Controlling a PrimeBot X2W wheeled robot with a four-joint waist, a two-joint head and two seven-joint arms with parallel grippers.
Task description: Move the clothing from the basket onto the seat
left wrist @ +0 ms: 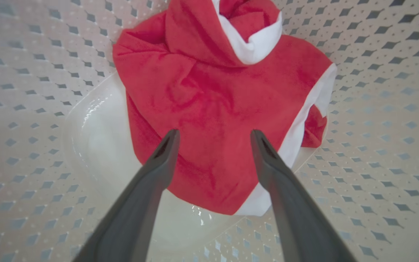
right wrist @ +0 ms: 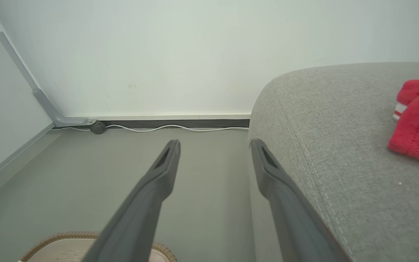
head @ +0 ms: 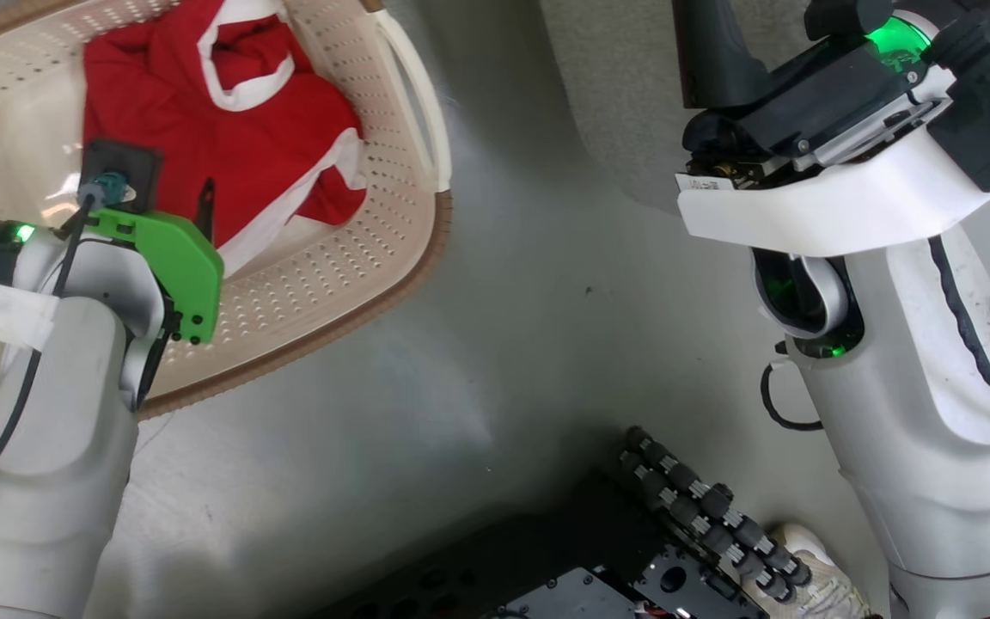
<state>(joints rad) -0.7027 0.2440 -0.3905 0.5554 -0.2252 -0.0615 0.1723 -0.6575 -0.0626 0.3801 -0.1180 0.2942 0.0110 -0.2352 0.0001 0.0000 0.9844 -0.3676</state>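
Clothing [left wrist: 213,109] in the basket [left wrist: 31,91], left end effector [left wrist: 215,131] wide apart over it, right end effector [right wrist: 214,141] released beside the seat [right wrist: 322,145].

The right gripper [right wrist: 215,142] hangs with its two dark fingers spread wide and nothing between them, over a grey floor [right wrist: 86,174]. The right-hand finger lies against the rounded corner of the grey seat [right wrist: 322,145] in this view. On the seat, at the right edge, lies red clothing [right wrist: 418,120] with white stripes. The basket [right wrist: 96,245] shows its brown rim at the bottom. A white cable [right wrist: 173,128] runs along the foot of the pale wall [right wrist: 180,54].
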